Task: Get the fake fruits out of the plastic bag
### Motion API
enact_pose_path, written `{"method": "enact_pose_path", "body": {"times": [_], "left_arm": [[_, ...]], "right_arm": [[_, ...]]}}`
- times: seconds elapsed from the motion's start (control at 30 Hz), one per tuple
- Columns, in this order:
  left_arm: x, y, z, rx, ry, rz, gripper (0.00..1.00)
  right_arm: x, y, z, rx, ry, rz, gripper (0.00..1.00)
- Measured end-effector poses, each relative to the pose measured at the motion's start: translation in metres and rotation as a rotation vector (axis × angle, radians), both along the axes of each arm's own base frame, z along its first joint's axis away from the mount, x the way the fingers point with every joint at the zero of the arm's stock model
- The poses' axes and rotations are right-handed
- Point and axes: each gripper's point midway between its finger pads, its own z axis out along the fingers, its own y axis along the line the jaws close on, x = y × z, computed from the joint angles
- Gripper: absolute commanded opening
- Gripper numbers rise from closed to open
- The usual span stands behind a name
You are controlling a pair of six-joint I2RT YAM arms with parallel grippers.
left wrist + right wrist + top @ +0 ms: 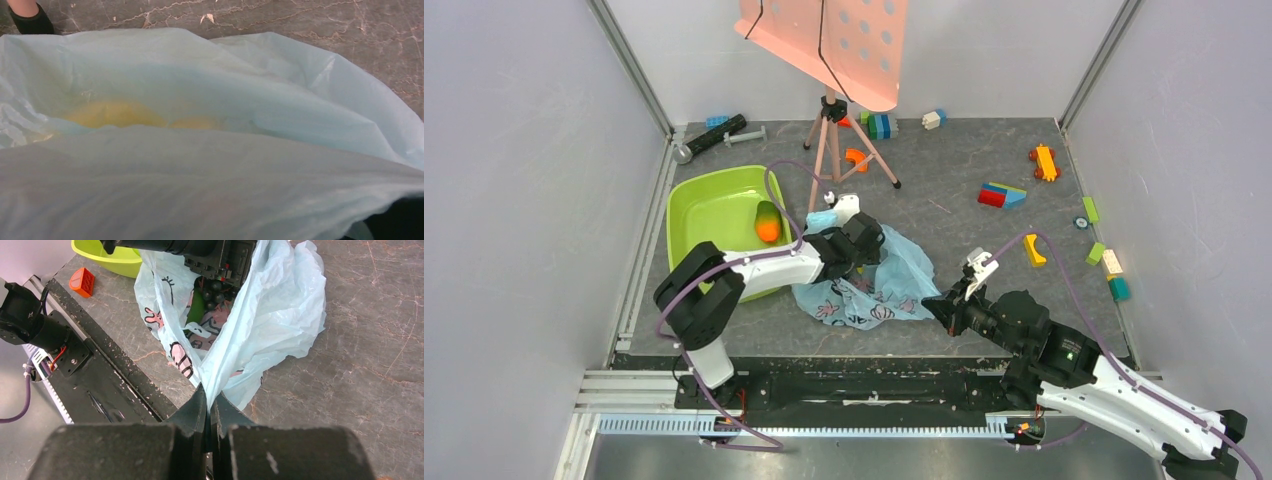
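At the near edge of the bench (360, 370) the right fingers (208, 405) are pinched shut on a corner of the plastic bag (280, 315), holding it taut. Farther in, toward the bench's middle, the left fingers (214, 290) sit in the bag's mouth; film hides how wide they are spread. Two yellow fruits (115, 114) lie just ahead of them under a fold, with a green fruit (196, 310) close beside.

We can read no words, numbers, brands or labels in any view. The bag (280, 315) bears only cartoon figures printed in pink and black, and we make out no lettering among them.
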Motion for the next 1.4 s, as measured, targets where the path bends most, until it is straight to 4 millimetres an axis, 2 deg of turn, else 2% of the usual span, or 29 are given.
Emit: {"method": "enact_pose_path", "body": {"times": [0.23, 0.37, 0.43, 0.7, 0.87, 1.1, 1.2, 1.27, 1.4], "left_arm": [[0.012, -0.006, -0.013, 0.034, 0.032, 0.011, 0.93], [0.014, -0.011, -0.027, 0.051, 0.066, 0.003, 0.92], [0.014, -0.012, -0.036, 0.065, 0.085, -0.002, 0.88], [0.021, -0.012, -0.037, 0.056, 0.081, 0.006, 0.69], [0.023, -0.014, -0.037, 0.042, 0.083, -0.011, 0.60], [0.013, -0.018, -0.036, 0.025, 0.106, -0.085, 0.48], [0.003, -0.016, -0.032, 0.016, 0.122, -0.124, 0.47], [-0.001, -0.017, -0.022, 0.000, 0.118, -0.151, 0.47], [-0.008, -0.023, 0.014, -0.070, 0.077, -0.207, 0.46]], "right_arm": [[0.000, -0.001, -0.001, -0.007, -0.001, -0.004, 0.00], [0.001, -0.003, -0.001, -0.006, -0.003, -0.009, 0.00], [0.000, -0.004, -0.002, -0.013, 0.001, -0.011, 0.00], [0.001, -0.006, -0.003, -0.015, 0.000, -0.022, 0.00], [0.002, -0.006, -0.003, -0.015, -0.001, -0.026, 0.00], [0.003, -0.008, -0.003, -0.017, -0.004, -0.037, 0.00], [0.005, -0.009, -0.003, -0.020, -0.005, -0.048, 0.00], [0.006, -0.010, -0.003, -0.019, -0.005, -0.057, 0.00], [0.008, -0.011, -0.003, -0.018, -0.006, -0.073, 0.00]]}}
